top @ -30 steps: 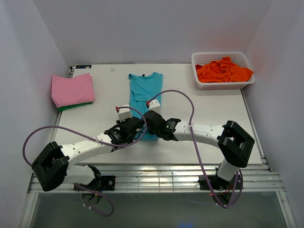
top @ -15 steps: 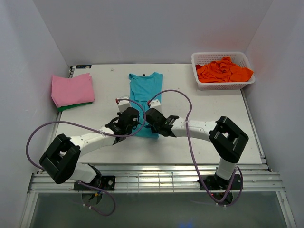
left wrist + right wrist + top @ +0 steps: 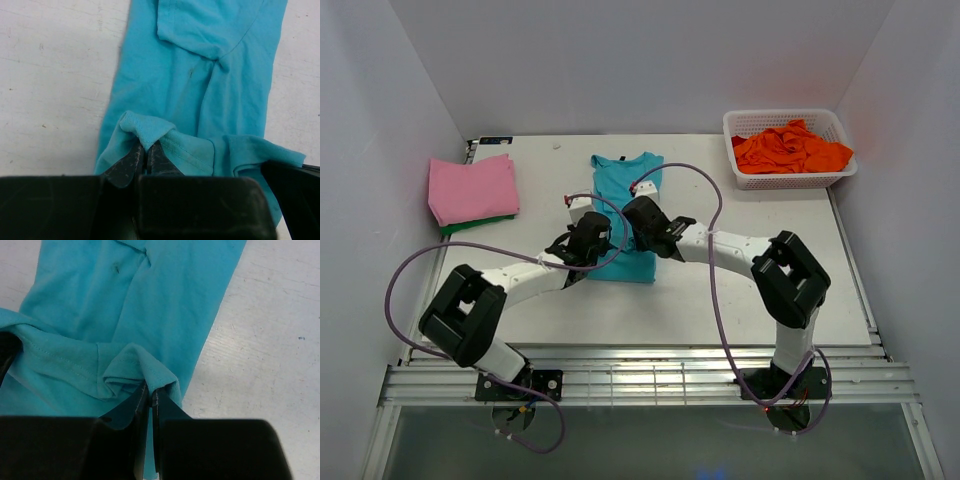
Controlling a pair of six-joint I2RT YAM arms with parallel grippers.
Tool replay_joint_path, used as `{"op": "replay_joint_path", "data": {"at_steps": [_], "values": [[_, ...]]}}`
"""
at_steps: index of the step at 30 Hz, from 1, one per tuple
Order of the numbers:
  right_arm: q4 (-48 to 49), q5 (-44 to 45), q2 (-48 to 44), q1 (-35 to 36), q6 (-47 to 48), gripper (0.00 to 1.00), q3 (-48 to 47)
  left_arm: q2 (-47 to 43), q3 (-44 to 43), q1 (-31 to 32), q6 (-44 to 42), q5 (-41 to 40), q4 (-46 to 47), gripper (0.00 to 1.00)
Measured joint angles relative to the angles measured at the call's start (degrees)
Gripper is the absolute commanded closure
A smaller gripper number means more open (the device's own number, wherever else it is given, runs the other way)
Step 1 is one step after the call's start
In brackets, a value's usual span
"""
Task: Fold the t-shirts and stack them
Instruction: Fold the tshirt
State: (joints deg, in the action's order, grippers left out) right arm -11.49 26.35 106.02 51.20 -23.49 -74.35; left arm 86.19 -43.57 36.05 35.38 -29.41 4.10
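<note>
Mid-fold. Left gripper (image 3: 146, 156) and right gripper (image 3: 150, 391) are each clamped on the hem, apparently, of the long turquoise cotton t-shirt (image 3: 624, 183). Next: carry the hem evenly toward the collar.

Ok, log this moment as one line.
step: fold | left hand: shut on teal t-shirt hem | right hand: shut on same hem

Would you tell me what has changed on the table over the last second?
The left end effector and right end effector, each shut on the hem of the teal t-shirt, carried that hem away from the arm bases toward the collar, folding the shirt shorter. The pink stack, the basket and its orange shirts stayed put.
</note>
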Motion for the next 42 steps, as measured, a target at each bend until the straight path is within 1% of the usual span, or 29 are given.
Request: {"op": "replay_joint_path", "data": {"at_steps": [7,11,16,27,28,29,30,31,32,33,35,38,42], "values": [[0.0,-2.3,4.9,-2.1,1.9,0.92,-3.6,4.0,-1.4,-2.3,-0.5,1.8,1.3,1.00],[-0.1,-3.2,6.0,-3.3,2.8,0.92,-4.5,6.1,-1.9,-3.4,-1.0,2.7,2.0,1.00],[0.0,-4.2,6.8,-4.5,3.3,0.92,-5.8,6.5,-2.7,-4.2,-1.4,3.1,2.1,1.00],[0.0,-6.2,9.5,-7.0,4.8,0.92,-9.2,9.7,-7.1,-5.4,-2.4,4.2,2.9,1.00],[0.0,-6.3,9.6,-7.2,4.9,0.89,-9.4,10.3,-7.6,-5.5,-2.4,4.5,2.9,0.99],[0.0,-6.5,9.7,-7.4,4.9,0.84,-9.5,10.8,-7.9,-5.6,-2.5,4.6,2.9,0.91],[0.0,-6.6,9.9,-7.6,5.1,0.77,-9.7,11.5,-8.3,-5.6,-2.6,4.8,3.1,0.80],[0.0,-6.8,10.1,-7.7,5.2,0.66,-9.9,11.9,-8.6,-5.7,-2.9,4.8,3.0,0.63],[0.0,-7.0,10.3,-7.9,5.4,0.53,-10.1,12.5,-8.9,-5.7,-3.3,4.8,3.0,0.28],[0.1,-7.1,10.5,-8.0,5.7,0.50,-10.3,12.9,-9.0,-5.7,-3.7,4.9,3.0,0.19],[0.1,-7.3,10.7,-8.3,6.8,0.46,-10.5,13.4,-9.1,-5.8,-3.7,4.3,3.2,0.09],[0.1,-7.4,10.7,-8.7,8.7,0.45,-11.1,13.4,-10.3,-5.9,-5.3,2.4,2.9,0.07],[0.5,-7.1,9.3,-9.1,11.1,0.45,-11.9,12.7,-16.3,-5.9,-8.9,-1.4,2.6,0.07]]}}
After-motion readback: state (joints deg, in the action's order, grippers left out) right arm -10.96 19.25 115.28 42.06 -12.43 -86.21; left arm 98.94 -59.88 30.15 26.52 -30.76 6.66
